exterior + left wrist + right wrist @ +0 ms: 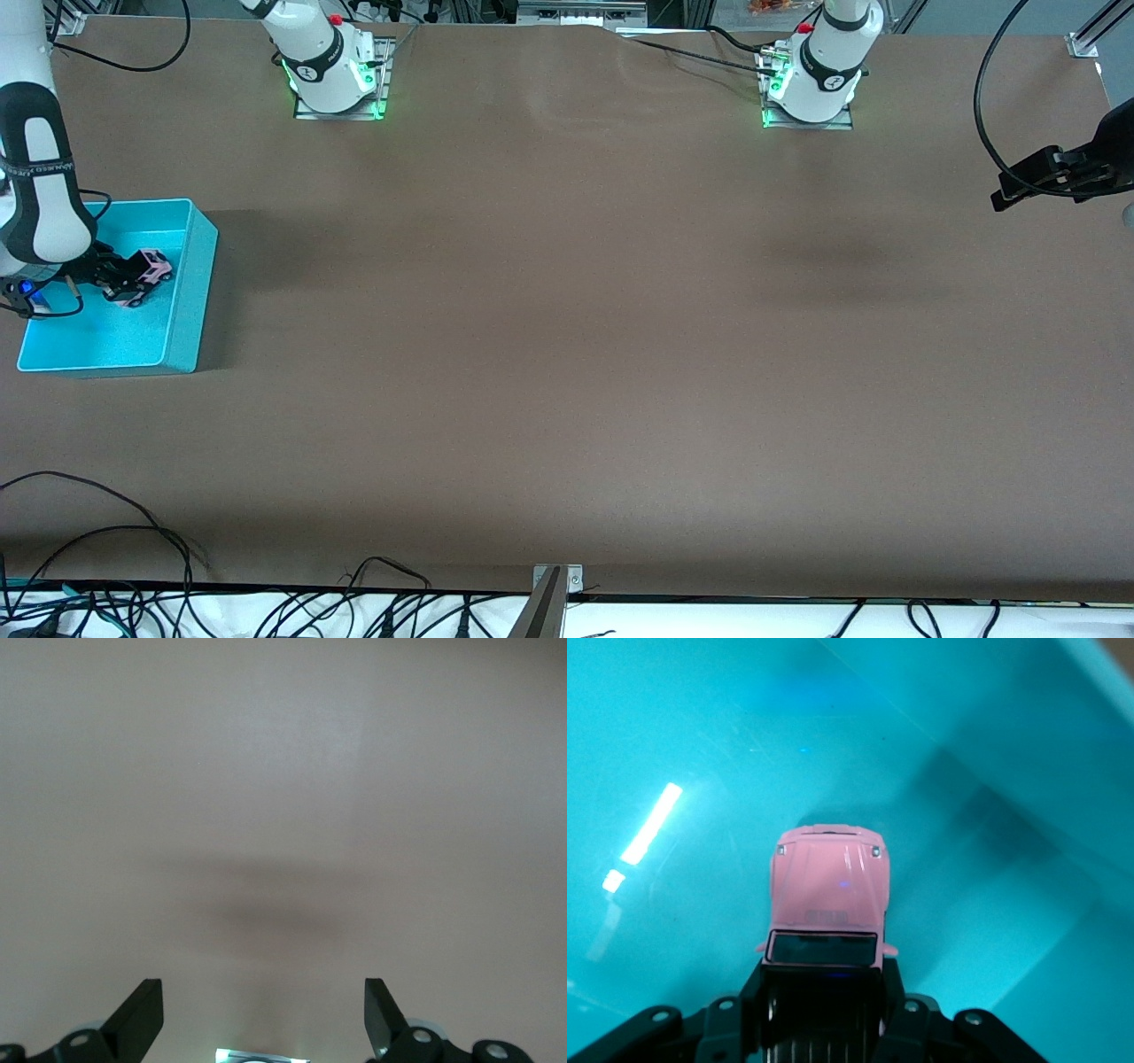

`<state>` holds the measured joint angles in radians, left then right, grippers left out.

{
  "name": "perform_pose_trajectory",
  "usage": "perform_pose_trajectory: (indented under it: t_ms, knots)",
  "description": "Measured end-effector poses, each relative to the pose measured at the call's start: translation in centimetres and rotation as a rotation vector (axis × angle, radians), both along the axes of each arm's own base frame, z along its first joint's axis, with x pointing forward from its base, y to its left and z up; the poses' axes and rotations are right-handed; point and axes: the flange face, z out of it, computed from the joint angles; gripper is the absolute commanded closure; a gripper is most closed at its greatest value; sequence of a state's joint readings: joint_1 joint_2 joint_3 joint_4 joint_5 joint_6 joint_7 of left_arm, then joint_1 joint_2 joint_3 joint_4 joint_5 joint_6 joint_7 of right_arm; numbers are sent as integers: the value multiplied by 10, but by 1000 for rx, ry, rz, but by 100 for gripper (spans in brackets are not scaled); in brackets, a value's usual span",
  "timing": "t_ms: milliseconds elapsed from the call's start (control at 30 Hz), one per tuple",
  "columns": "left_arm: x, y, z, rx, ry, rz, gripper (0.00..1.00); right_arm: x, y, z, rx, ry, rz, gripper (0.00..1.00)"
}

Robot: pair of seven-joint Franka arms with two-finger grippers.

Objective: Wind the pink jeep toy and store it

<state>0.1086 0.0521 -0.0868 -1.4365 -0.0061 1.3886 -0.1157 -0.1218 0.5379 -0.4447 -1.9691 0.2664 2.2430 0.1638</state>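
The pink jeep toy [146, 271] is small and boxy with a black roof and dark wheels. My right gripper [120, 282] is shut on it, with the fingers on both sides of its black roof, and holds it inside the turquoise bin [190, 292]. In the right wrist view the jeep [828, 890] points away from the camera over the bin's floor [700, 744]. My left gripper [1019, 188] is open and empty, up in the air over the table at the left arm's end; its fingertips [142, 1014] show over bare brown tabletop.
The turquoise bin stands at the right arm's end of the brown table [567, 354]. Cables [133, 549] lie along the table's edge nearest the front camera. A metal bracket [554, 589] sits at the middle of that edge.
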Motion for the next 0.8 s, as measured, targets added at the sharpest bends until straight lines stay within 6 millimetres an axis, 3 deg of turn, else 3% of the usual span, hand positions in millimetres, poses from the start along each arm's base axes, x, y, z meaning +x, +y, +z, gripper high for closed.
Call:
perform_pose_trajectory:
  t_ms: [33,100,133,333,500,633,800]
  knots:
    - [0,0,0,0,0,0,0,0,-1,-1,0,-7,-6,60]
    - [0,0,0,0,0,0,0,0,-4,-1,2,-20,-18,15]
    - [0,0,0,0,0,0,0,-1,-5,0,4,-24,-23,0]
    - [0,0,0,0,0,0,0,4,0,0,13,-36,-24,0]
    - [0,0,0,0,0,0,0,16,8,15,32,-42,-5,0]
    - [0,0,0,0,0,0,0,28,16,44,68,-44,14,0]
    - [0,0,0,0,0,0,0,44,20,95,95,-82,40,0]
